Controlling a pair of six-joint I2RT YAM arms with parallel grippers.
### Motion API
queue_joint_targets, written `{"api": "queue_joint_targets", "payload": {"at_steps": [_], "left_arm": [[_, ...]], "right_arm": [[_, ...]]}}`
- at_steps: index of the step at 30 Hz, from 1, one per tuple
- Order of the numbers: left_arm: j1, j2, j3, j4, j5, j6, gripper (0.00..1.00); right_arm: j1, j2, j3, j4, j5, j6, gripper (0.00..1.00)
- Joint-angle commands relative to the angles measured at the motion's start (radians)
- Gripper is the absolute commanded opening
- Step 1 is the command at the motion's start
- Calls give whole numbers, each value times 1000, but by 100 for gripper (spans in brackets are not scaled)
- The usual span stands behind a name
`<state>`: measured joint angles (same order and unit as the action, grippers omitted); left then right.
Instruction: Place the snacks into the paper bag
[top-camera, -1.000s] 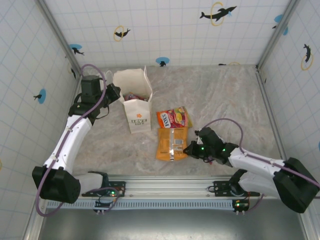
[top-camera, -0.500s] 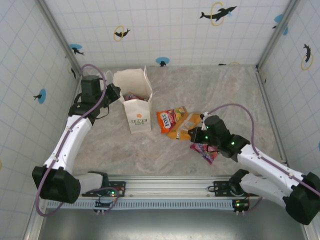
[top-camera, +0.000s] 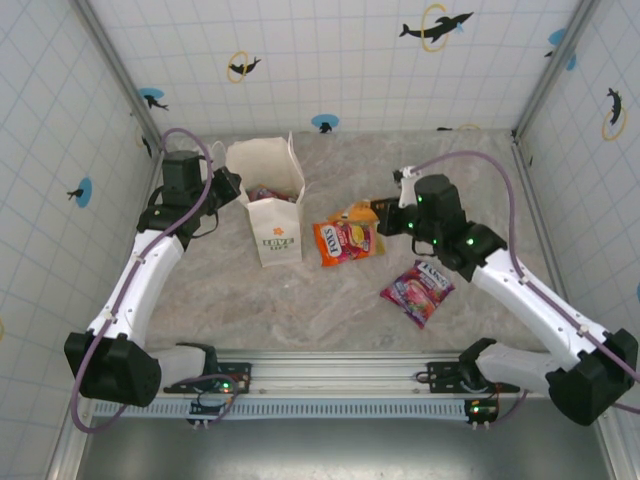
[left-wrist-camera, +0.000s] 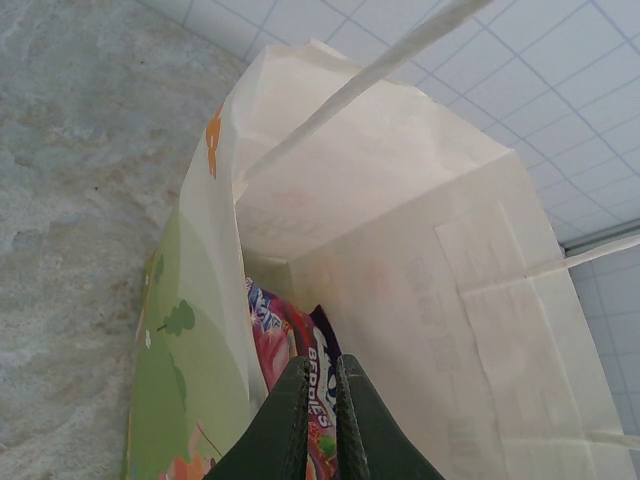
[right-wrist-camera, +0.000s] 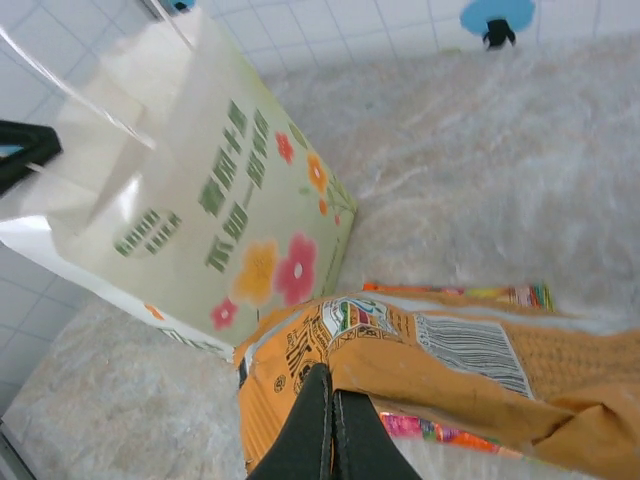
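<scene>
On the grey marbled counter (top-camera: 330, 320), the tall white paper bag (top-camera: 272, 215) stands upper left of centre. The left fingers (left-wrist-camera: 290, 415), almost closed, are at its open mouth. The right fingers (right-wrist-camera: 315, 430) are shut on a limp orange foil packet (right-wrist-camera: 450, 370), held at centre right. The sagging packet could snag the rim and tip the bag. A red-orange packet (top-camera: 345, 242) and a magenta packet (top-camera: 418, 290) lie on the counter. The left wrist and top external views show a purple packet (left-wrist-camera: 300, 335) inside the bag.

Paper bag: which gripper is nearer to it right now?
Left. The left gripper has its fingers close to the paper bag at its left rim. The right gripper, holding an orange packet, hangs off to the bag's right, not touching it.
</scene>
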<state>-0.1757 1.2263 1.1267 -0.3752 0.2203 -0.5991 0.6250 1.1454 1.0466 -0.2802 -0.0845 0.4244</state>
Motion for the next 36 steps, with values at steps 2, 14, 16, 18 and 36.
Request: {"api": "queue_joint_targets", "payload": {"at_steps": [2,14,16,18,36], "left_arm": [[-1,11,22,-12,23,15,13],[-2,12,24,-13,18,16,13],[-1,13,25,-14,16,16,13],[-1,16,27,-13,16,16,13],[-1,-2,33,-25,3,21,13]], "right_arm": [[-14,73,167,34,-92,-105,0],[-19,344,634,205,-376,-116,0],[-18,390,702,255,-425,-85,0],[-16,440,767,304,-468,-49,0],[65,765,1021,421,-626,151,0]]}}
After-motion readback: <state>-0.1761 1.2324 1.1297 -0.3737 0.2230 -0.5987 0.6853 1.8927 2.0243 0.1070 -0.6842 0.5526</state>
